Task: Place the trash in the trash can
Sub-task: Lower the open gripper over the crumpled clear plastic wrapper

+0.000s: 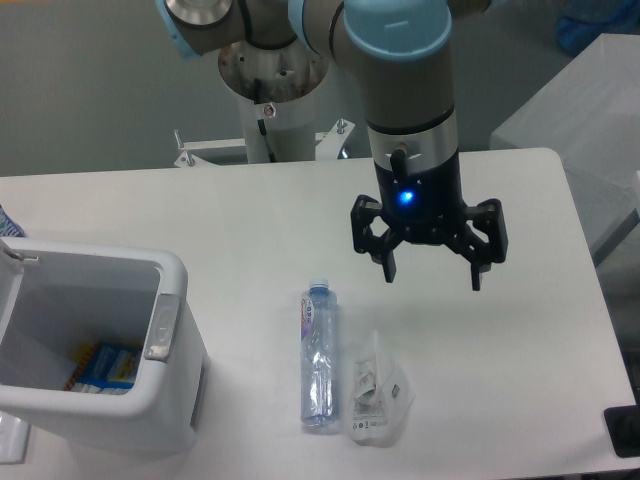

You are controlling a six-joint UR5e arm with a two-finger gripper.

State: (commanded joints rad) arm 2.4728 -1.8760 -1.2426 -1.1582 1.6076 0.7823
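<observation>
Bench point(250, 220): bottle point(319, 357) and wrapper point(377, 392) lying side by side; bin point(175, 270) at left; gripper point(432, 278) spread apart, empty, above.

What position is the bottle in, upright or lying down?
Lying down. The bottle rests flat on the table, cap pointing away from the camera, beside the wrapper and outside the bin.

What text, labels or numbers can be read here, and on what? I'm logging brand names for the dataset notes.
None can be read for certain.
Water bottle: bluish label with red marks, too blurred to read.
Crumpled wrapper: dark print, too small to read.
Blue and yellow item inside the trash can: print is illegible.
Gripper: only a glowing blue light above it, no lettering.
</observation>
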